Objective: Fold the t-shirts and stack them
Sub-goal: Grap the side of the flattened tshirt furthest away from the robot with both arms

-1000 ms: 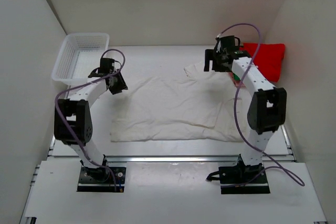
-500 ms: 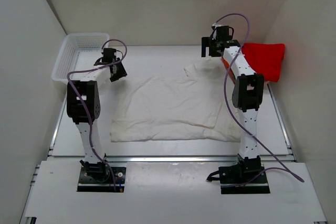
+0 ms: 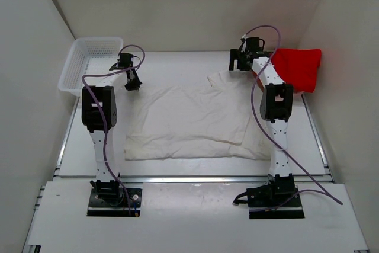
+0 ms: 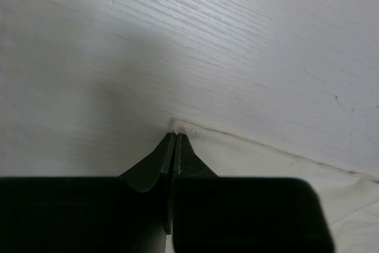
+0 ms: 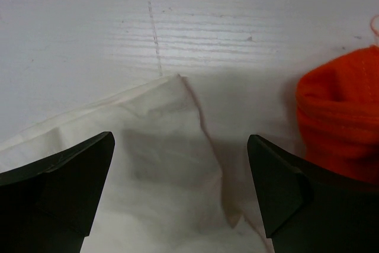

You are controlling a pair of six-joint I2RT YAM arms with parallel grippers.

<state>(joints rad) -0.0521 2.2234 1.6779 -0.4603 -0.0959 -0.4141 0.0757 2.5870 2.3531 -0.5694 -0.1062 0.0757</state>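
A large white t-shirt (image 3: pixel 189 119) lies spread flat in the middle of the table. My left gripper (image 3: pixel 131 82) is down at its far left corner. In the left wrist view the fingertips (image 4: pixel 175 135) are pressed together right on the tip of that corner of the white t-shirt (image 4: pixel 266 170). My right gripper (image 3: pixel 238 62) hovers open over the shirt's far right corner, its jaws wide apart (image 5: pixel 180 140) with the white cloth (image 5: pixel 160 164) below them. A red t-shirt (image 3: pixel 299 66) lies bunched at the back right and shows orange-red (image 5: pixel 343 111) in the right wrist view.
A white mesh basket (image 3: pixel 89 63) stands at the back left, just left of my left gripper. White walls close in the table on three sides. Bare table top (image 3: pixel 177 66) lies beyond the shirt's far edge.
Both arms have reached farther back. The left gripper has dropped to the shirt's far left corner and closed there. The right gripper has opened a little wider over the far right corner.
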